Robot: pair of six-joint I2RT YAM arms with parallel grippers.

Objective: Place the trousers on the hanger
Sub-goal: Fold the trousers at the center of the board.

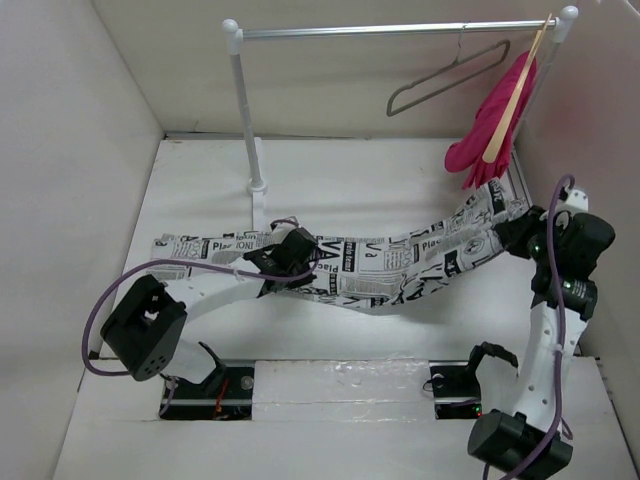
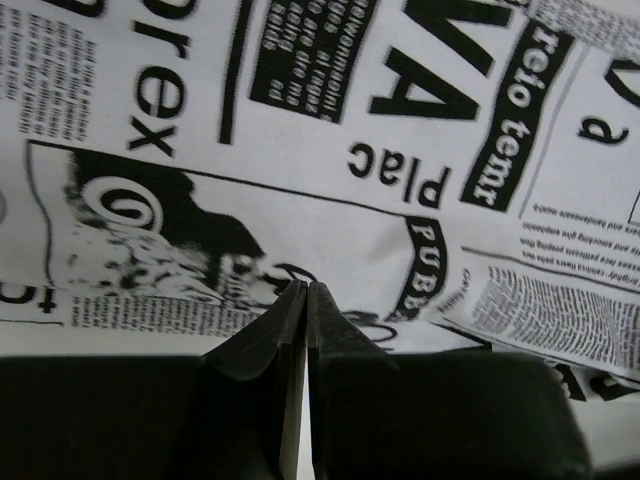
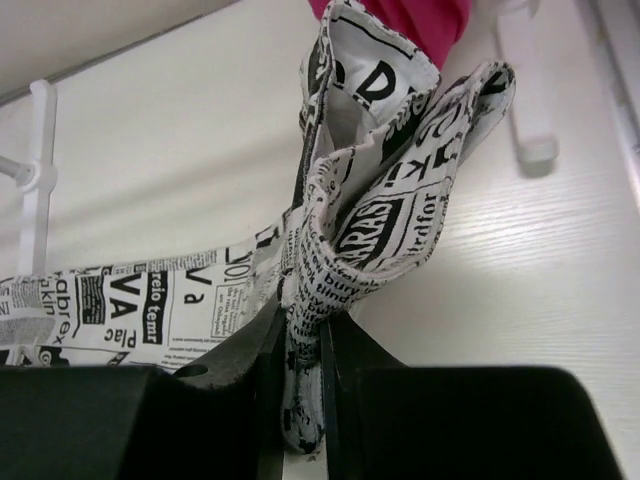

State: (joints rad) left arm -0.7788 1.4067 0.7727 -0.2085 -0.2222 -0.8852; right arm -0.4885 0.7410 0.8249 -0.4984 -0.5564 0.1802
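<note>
Top view: shows newspaper-print trousers (image 1: 380,270) stretched in a long band across the white tabletop (image 1: 350,180), one end flat at the left, the other lifted at the right. Places the left gripper (image 1: 285,262) on the band's middle and the right gripper (image 1: 515,232) at the raised end, just below a pink garment (image 1: 490,130) on a wooden hanger (image 1: 517,95). Finds the grey wire hanger (image 1: 456,62) hooked on the rail (image 1: 400,30), beside the pink garment and well apart from the trousers.

Left wrist view: looks closely onto printed trousers (image 2: 330,150) filling the view; left gripper (image 2: 306,290) jaws clenched together, a small pucker of cloth pinched at the tips.

Right wrist view: shows right gripper (image 3: 303,400) jaws clamped on a bunched fold of trousers (image 3: 370,220), cloth rising above them towards the pink garment (image 3: 400,15) — the rest trailing left over the tabletop (image 3: 520,300).
</note>
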